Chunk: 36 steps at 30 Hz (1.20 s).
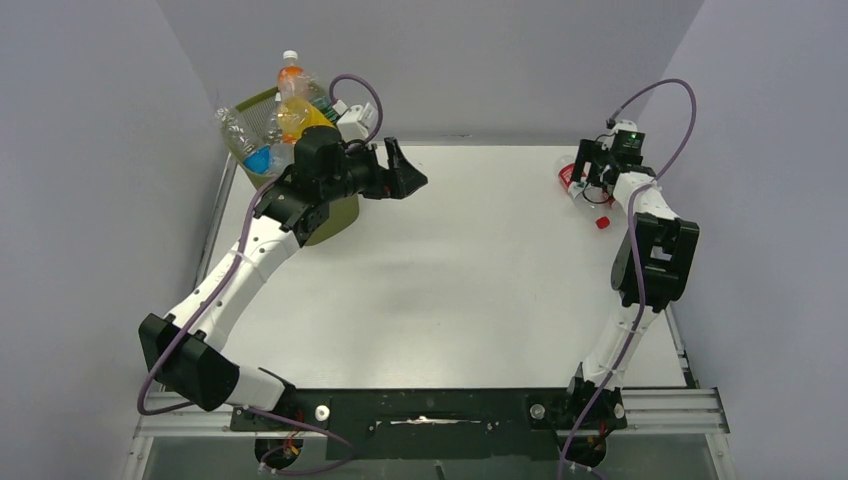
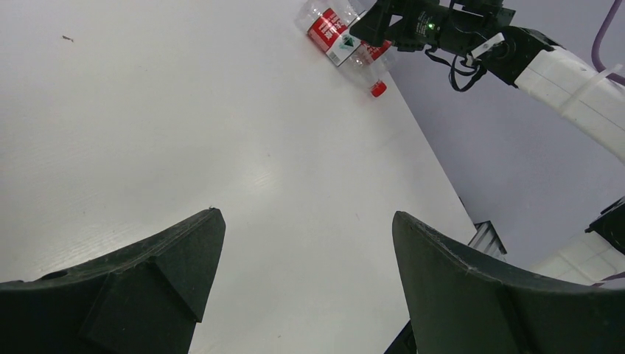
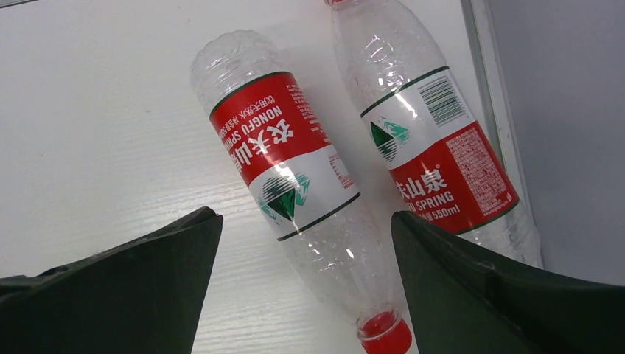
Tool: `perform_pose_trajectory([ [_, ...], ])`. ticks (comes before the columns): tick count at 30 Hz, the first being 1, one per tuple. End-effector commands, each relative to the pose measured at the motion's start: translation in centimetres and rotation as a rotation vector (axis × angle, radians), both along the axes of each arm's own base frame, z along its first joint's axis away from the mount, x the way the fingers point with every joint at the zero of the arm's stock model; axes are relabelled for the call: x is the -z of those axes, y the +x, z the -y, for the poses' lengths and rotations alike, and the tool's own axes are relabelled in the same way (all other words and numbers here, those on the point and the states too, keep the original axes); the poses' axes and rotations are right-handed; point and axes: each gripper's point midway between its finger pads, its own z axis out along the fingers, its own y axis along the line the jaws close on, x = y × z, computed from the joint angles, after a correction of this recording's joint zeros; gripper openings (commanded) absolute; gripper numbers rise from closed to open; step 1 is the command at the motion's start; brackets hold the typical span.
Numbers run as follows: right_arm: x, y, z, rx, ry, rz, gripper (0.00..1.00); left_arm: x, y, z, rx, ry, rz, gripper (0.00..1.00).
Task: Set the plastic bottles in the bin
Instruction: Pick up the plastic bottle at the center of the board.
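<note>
White table [image 1: 450, 290], left gripper [image 1: 405, 172] spread and empty at ten o'clock beside the olive bin [image 1: 252, 101] heaped with bottles [image 1: 290, 105], right gripper [image 3: 306, 215] spread above two red-labelled bottles [image 3: 284, 158] lying side by side at two o'clock

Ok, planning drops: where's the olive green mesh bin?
Top view: the bin stands at the table's far left corner, beside the left end effector, heaped with plastic bottles.
</note>
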Motion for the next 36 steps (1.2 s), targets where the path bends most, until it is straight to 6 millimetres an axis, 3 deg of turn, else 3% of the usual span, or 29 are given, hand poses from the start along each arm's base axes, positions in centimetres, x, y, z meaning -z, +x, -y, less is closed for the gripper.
perform_pose_trajectory([
  [1, -1.6, 2.3, -0.1, -0.042, 0.024, 0.092, 0.88, -2.1, 0.3, 0.7, 0.029, -0.022, 0.058, 0.85],
  [11, -0.3, 3.5, -1.0, -0.067, 0.088, 0.093, 0.88, -2.2, 0.2, 0.6, 0.027, -0.011, 0.055, 0.85],
  [36, 5.2, 1.4, -2.3, -0.048, 0.091, -0.043, 0.84, -2.6, 0.1, 0.4, 0.022, -0.007, 0.061, 0.85],
])
